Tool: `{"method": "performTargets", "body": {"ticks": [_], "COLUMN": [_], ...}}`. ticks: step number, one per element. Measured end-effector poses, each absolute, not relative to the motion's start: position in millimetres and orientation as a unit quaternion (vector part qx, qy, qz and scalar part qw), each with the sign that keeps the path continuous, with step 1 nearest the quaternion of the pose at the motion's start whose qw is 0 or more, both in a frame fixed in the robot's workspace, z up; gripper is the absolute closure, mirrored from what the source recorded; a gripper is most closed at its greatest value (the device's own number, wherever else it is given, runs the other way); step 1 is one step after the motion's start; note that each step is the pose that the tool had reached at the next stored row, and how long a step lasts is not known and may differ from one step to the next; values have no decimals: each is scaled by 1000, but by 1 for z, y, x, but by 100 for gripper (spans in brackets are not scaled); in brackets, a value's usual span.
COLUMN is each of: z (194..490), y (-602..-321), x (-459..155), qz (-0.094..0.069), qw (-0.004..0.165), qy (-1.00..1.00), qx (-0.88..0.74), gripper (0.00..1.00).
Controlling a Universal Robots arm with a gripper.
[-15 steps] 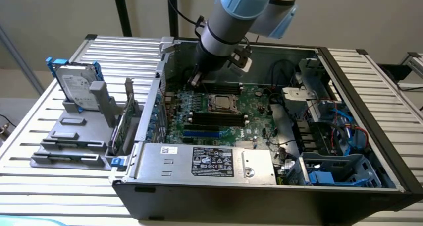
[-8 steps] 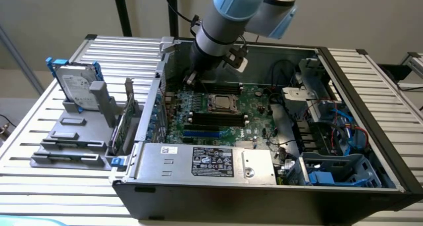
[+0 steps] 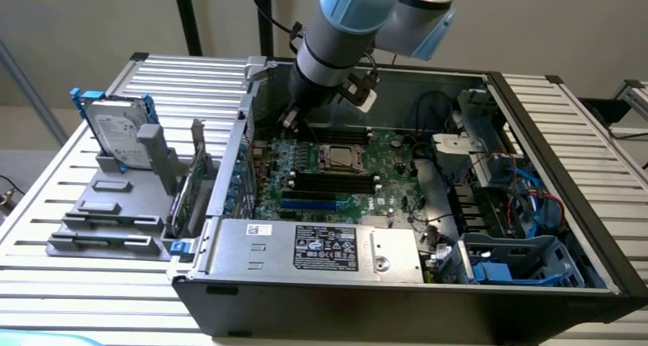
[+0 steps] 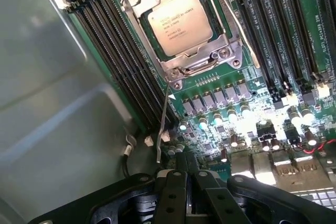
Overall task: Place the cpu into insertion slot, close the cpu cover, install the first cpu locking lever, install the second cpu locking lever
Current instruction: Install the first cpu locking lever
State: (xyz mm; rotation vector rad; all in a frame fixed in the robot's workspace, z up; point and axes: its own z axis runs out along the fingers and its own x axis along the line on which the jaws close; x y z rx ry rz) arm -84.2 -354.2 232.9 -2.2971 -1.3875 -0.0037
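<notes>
Exterior view, from its left: a hard drive (image 3: 114, 130) stands in a grey fixture on the slatted desk (image 3: 41, 274), well apart from the open computer case (image 3: 405, 304).

Next, the arm reaches down inside the case near its wall. The pincer (image 4: 187, 171) is closed, fingers pressed together with nothing between them. It hangs over the board just short of the free end of a locking lever (image 4: 163, 121).

Centre of the board: the cpu (image 4: 177, 22) lies seated flat in the insertion slot (image 4: 214, 17). The cpu cover (image 4: 206, 60) looks folded down around it, framing the chip. The lever stands unlatched beside the memory slots (image 4: 121, 61).

Handling, my judgement:
- The chip is light and rigid, but the contacts beneath it are fragile, so I would not press on it.
- The cover is thin hinged sheet metal, stiff enough to push on its rim.
- The lever is a slim, springy steel rod, smooth and likely to slip off. I would bear on it near its bent free end, where leverage is greatest.

Exterior view's right: loose cables and a blue drive cage (image 3: 517, 259), clear of the work.
</notes>
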Motion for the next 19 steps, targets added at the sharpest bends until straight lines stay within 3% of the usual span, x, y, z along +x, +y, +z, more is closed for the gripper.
{"method": "performTargets", "body": {"ticks": [11, 19], "z": [233, 233], "y": [-354, -354], "x": [-84, -84], "qz": [-22, -36], "qw": [246, 250], "qy": [-472, -462], "qx": [-846, -850], "gripper": [89, 89]}}
